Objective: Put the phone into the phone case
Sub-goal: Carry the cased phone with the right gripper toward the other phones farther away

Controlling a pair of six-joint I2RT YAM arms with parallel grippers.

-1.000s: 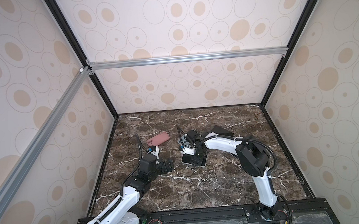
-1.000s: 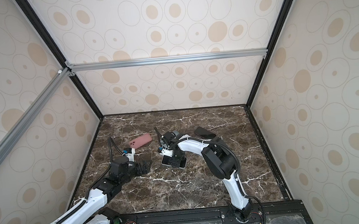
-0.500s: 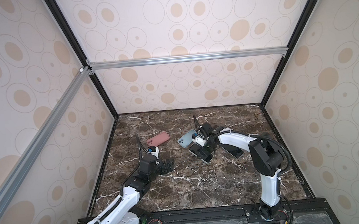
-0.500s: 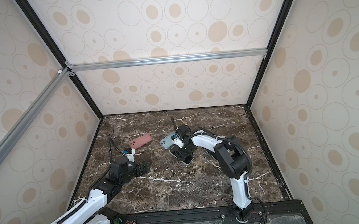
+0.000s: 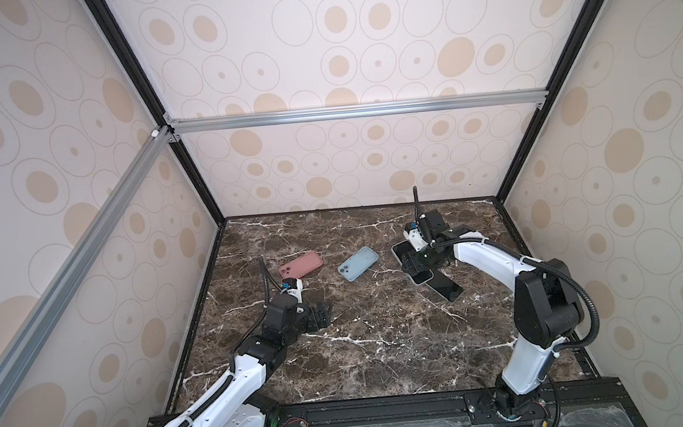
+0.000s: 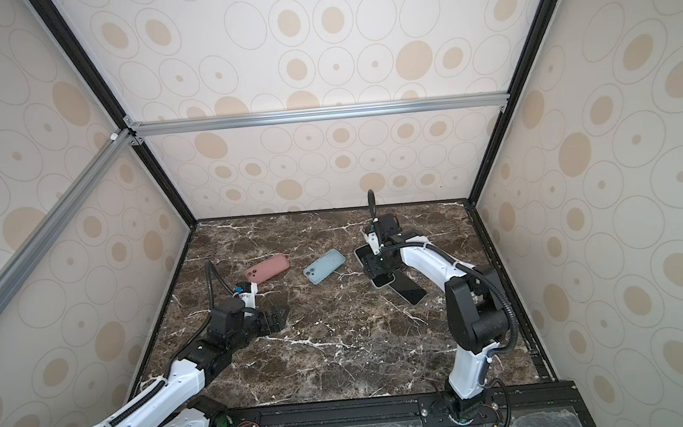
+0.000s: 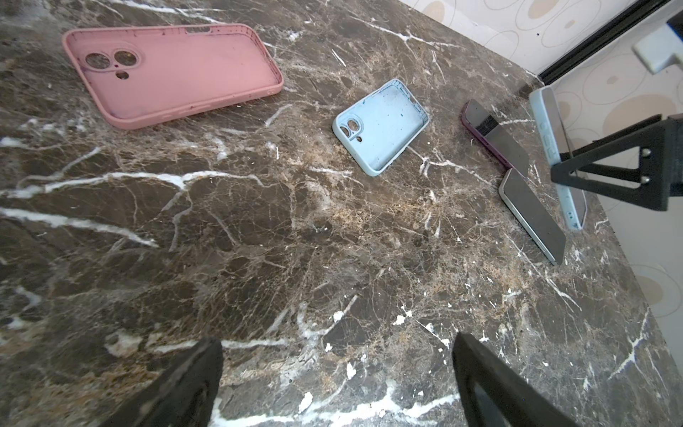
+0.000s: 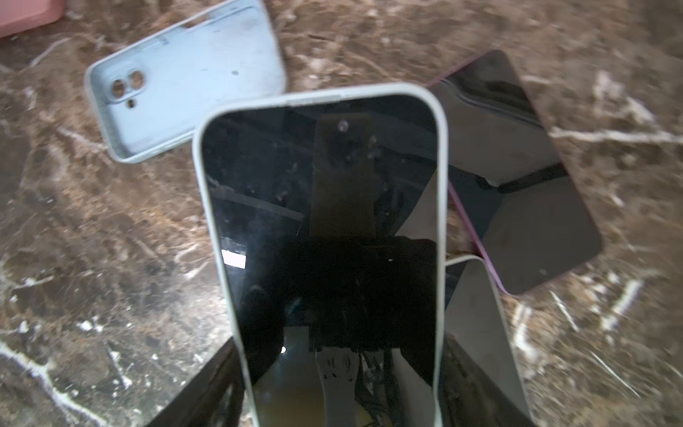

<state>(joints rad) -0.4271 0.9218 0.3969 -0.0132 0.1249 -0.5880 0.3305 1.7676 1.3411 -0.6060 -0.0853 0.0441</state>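
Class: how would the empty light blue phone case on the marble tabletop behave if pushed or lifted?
The light blue phone case is a thin, empty shell, so probably light and somewhat bendy when squeezed. Lying flat on the smooth marble tabletop, it would likely slide rather than roll or tip.
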